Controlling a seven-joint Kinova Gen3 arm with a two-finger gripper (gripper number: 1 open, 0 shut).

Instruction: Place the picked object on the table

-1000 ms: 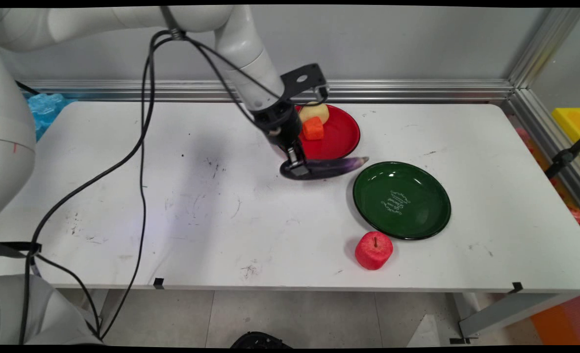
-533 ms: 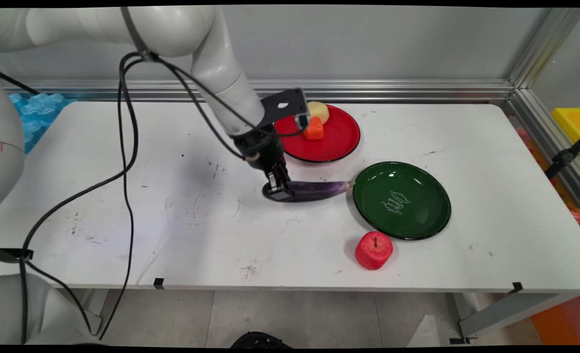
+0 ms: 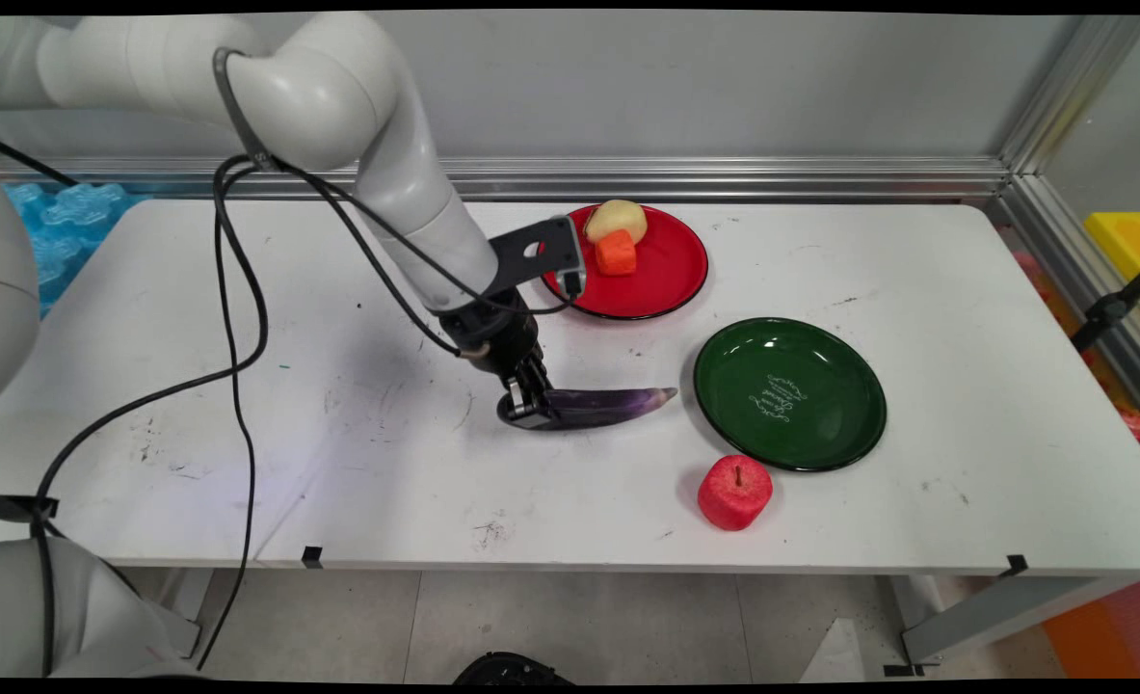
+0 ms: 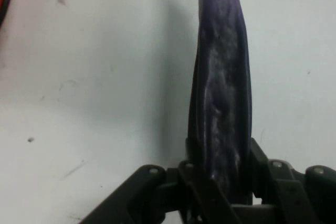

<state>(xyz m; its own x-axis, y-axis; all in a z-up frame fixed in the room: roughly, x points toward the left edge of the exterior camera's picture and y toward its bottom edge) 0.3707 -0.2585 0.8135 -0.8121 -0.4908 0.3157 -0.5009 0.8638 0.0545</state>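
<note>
Clamped in the gripper [image 3: 523, 407] by its thick end, a purple eggplant [image 3: 600, 406] is held low over the white table [image 3: 338, 463], between a red plate [image 3: 666, 275] and a red apple [image 3: 734, 493], left of a green plate [image 3: 789, 394].

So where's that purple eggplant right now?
In the main view the eggplant is near the table's middle, left of the green plate, its thick end clamped in the gripper.
</note>
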